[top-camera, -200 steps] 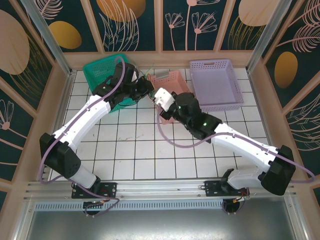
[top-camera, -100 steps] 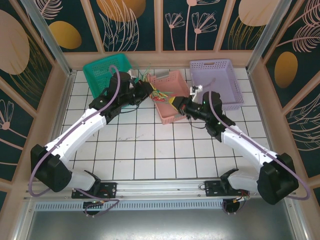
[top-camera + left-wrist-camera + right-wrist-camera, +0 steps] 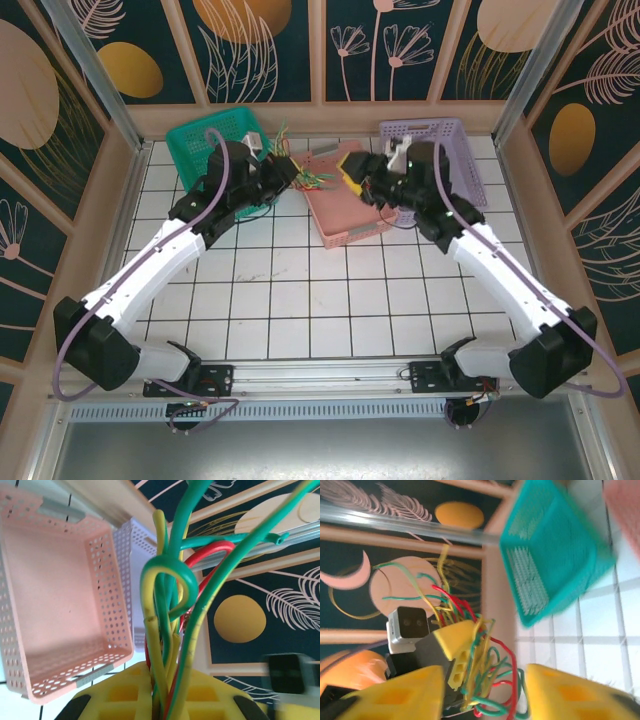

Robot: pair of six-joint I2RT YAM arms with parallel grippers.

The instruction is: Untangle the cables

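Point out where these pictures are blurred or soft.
Top external: evenly lit and sharp throughout. Left wrist: the cables are crisp, but the dark block at lower right smears. Right wrist: the green basket is motion-blurred, the cables crisper.

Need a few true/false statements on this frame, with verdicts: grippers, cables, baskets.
1. The left gripper is clamped on the bunch of thin green, yellow and red cables. True.
2. The right gripper is squeezed shut on that bunch. False: its yellow fingers stand well apart.
3. The pink perforated plastic basket has cables lying in it. False: its inside, seen from the left wrist, is bare.
4. A green cable in the bunch curls into a loop. True.
5. From above, the teal mesh basket sits right of the lilac perforated basket. False: teal is left, lilac right, pink between.
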